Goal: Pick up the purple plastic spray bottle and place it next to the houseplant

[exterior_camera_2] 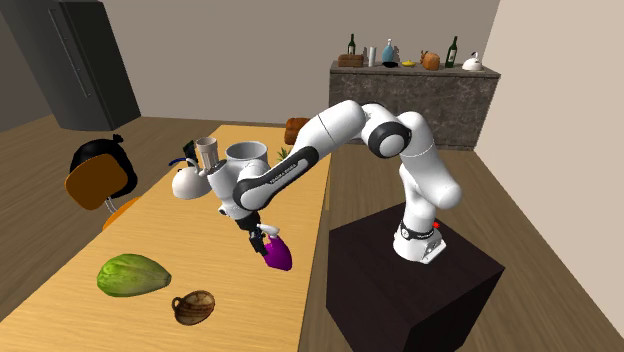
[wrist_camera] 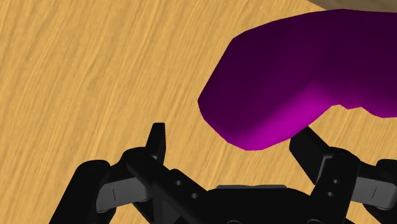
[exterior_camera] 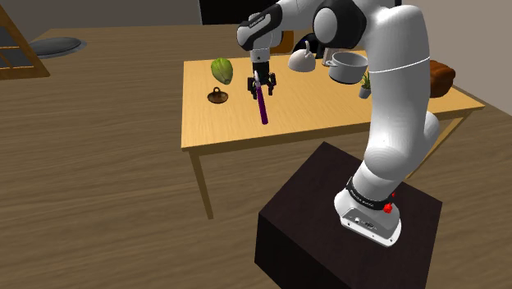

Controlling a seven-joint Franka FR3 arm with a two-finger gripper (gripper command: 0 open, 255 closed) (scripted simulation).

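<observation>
The purple spray bottle (exterior_camera: 264, 108) lies on its side on the wooden table (exterior_camera: 238, 131), near the front edge in the second exterior view (exterior_camera_2: 278, 254). My black gripper (exterior_camera: 262, 82) hangs just over its upper end, open. In the wrist view the bottle (wrist_camera: 299, 76) sits off-centre, close to one fingertip (wrist_camera: 312, 147), while the other fingertip (wrist_camera: 157, 139) stands well apart from it; the fingers do not clasp it. The small houseplant (exterior_camera: 365, 84) stands at the table's far side, partly hidden behind my arm.
A green melon-like thing (exterior_camera: 221, 69) and a small brown bowl (exterior_camera: 217, 97) lie towards the shoulder view's left of the bottle. A white kettle (exterior_camera: 304, 60), a grey pot (exterior_camera: 349, 67) and a brown loaf (exterior_camera: 440, 78) stand near the houseplant. A chair (exterior_camera_2: 98, 178) is beside the table.
</observation>
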